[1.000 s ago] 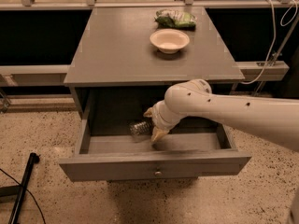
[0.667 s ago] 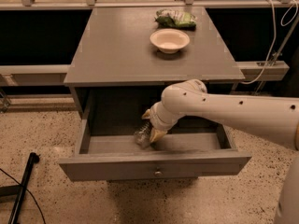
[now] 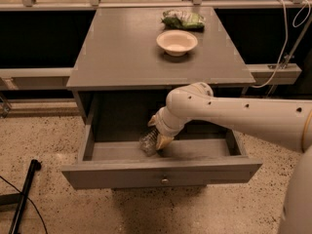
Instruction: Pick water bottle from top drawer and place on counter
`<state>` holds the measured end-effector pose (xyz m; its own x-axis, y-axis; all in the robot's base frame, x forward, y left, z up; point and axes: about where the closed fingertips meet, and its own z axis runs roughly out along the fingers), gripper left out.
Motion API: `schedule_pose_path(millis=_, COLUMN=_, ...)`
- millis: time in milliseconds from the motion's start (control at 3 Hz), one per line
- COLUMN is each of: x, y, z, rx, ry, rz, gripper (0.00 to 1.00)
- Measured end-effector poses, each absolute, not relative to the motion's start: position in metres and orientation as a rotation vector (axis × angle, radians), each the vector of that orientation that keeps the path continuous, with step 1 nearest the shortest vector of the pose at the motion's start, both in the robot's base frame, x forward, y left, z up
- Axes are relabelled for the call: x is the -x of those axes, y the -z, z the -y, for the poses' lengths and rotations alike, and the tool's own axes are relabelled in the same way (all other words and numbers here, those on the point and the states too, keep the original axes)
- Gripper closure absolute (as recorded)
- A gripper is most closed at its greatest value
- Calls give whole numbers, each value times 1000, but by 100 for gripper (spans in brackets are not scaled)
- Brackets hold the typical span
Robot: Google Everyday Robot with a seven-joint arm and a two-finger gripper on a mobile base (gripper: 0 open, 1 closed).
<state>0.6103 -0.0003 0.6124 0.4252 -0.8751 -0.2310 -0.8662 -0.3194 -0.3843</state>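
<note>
Top drawer [image 3: 204, 172] seen open below desk [image 3: 122, 52]. End effector [image 3: 157, 132] positioned inside drawer, left of centre, fingers closing on water bottle [image 3: 147, 144], which is not yet pinched between them. Bottle tilted, close to near front panel; contact with drawer floor not discernible. White arm [image 3: 239, 115] stretched across from right. Pale bowl [image 3: 177, 42] set on far right part of desk, green snack bag [image 3: 184, 19] just beyond it. Round knob [image 3: 165, 181] seen at centre of drawer front.
</note>
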Motion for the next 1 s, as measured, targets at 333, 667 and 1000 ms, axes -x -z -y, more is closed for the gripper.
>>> schedule_pose_path(millis=333, x=-602, y=-626, z=-2, rx=2226, ry=5, rz=-1427, gripper=65)
schedule_pose_path(millis=667, x=-590, y=-644, z=-3, rx=2176, ry=-72, rz=-1364, gripper=89)
schedule_pose_path(millis=1000, x=-570, y=-689, z=2, rx=2078, ry=-116, rz=-1308, gripper=100)
